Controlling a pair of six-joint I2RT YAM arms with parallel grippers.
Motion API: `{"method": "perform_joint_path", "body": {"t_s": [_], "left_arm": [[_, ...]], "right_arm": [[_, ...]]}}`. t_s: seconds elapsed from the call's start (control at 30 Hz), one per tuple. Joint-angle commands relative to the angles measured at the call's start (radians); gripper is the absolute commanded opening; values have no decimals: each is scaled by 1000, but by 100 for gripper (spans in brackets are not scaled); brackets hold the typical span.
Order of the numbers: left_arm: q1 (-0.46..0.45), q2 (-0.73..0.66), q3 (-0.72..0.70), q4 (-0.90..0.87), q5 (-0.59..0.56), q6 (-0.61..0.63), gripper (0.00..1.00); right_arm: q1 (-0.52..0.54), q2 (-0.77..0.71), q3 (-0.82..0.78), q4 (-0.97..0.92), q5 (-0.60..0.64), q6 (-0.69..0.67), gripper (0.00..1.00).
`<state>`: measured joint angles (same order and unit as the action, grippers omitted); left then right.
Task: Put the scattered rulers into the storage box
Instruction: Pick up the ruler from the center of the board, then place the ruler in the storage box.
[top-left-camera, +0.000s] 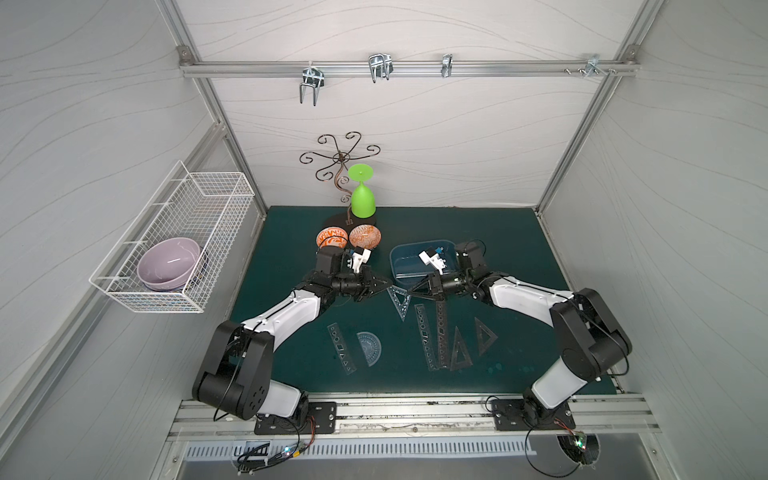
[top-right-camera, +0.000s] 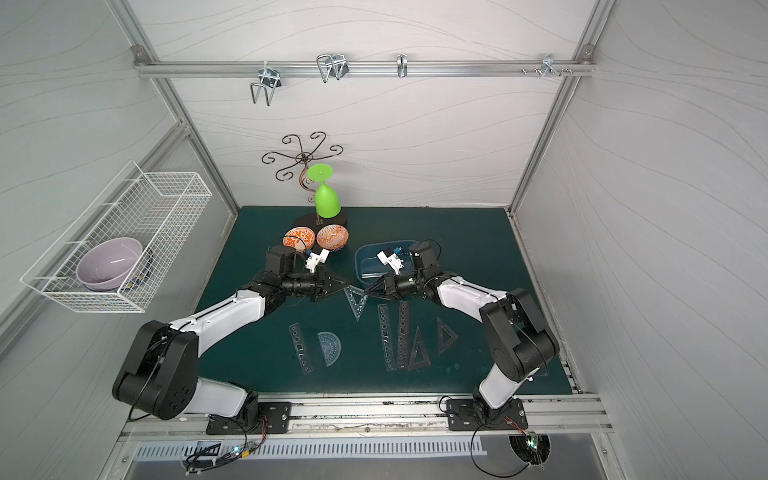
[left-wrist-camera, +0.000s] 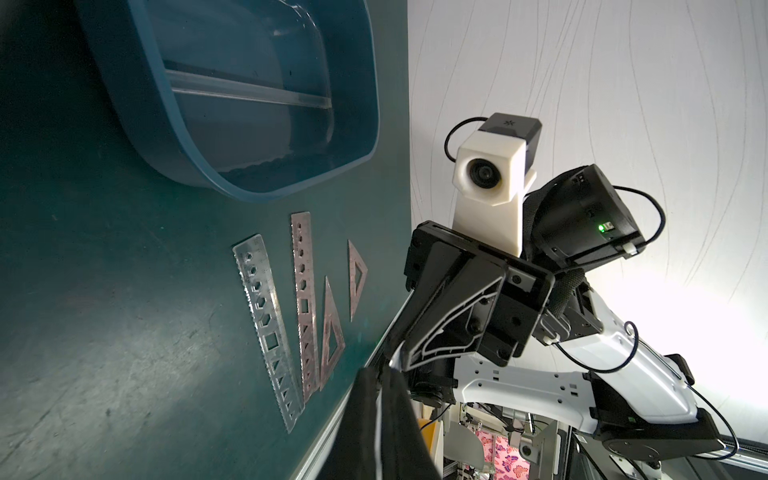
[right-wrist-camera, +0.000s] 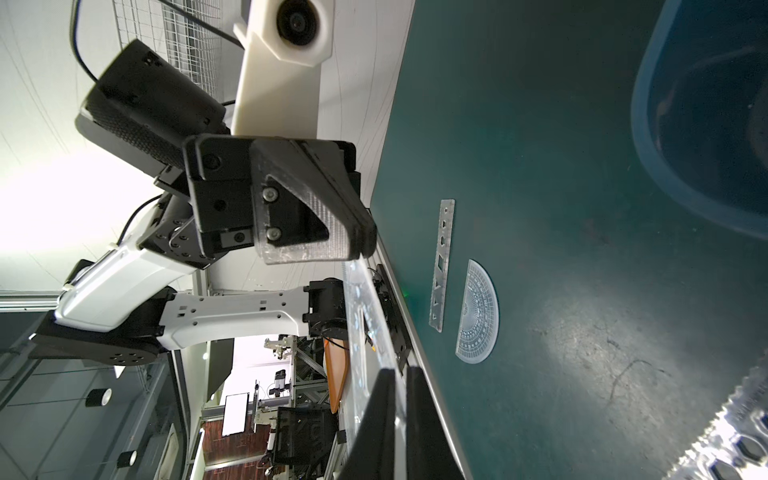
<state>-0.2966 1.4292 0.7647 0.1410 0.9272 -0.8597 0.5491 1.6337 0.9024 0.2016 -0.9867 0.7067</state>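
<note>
Clear triangle (top-left-camera: 396, 303) lies just beside box (top-left-camera: 394, 261); left gripper (top-left-camera: 390, 286) and right gripper (top-left-camera: 411, 289) both clench its box-side edge.

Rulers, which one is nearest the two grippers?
The triangle beside the storage box, gripped between the left gripper and right gripper; the other rulers lie flat on the mat, nearer the robot's base.
</note>
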Motion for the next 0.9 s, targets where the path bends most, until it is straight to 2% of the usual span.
{"method": "perform_joint_path", "body": {"t_s": [0.0,0.13,0.17,0.2,0.27,0.33,0.4,0.53,0.73,0.87], "left_arm": [[-6,5,23,32,-11,20,0],[-6,6,47,-25,-19,56,0],[-4,4,59,-61,-28,76,4],[-3,4,79,-107,-39,98,11],[2,3,123,-218,-70,159,32],[2,-7,146,-294,-120,206,44],[2,-16,144,-313,-154,219,53],[2,-16,151,-371,-215,259,56],[2,7,154,-400,-231,284,56],[2,18,155,-406,-229,287,56]], "right_arm": [[2,11,33,40,-23,13,0],[-15,17,56,6,-11,1,0],[-24,20,69,-19,-6,-19,0],[-40,24,84,-55,-2,-47,0],[-85,39,131,-151,33,-129,0],[-126,72,190,-229,69,-209,0],[-156,115,268,-323,116,-294,0],[-173,231,458,-502,218,-444,0],[-175,401,701,-708,200,-630,0],[-175,468,800,-791,208,-706,0]]}}
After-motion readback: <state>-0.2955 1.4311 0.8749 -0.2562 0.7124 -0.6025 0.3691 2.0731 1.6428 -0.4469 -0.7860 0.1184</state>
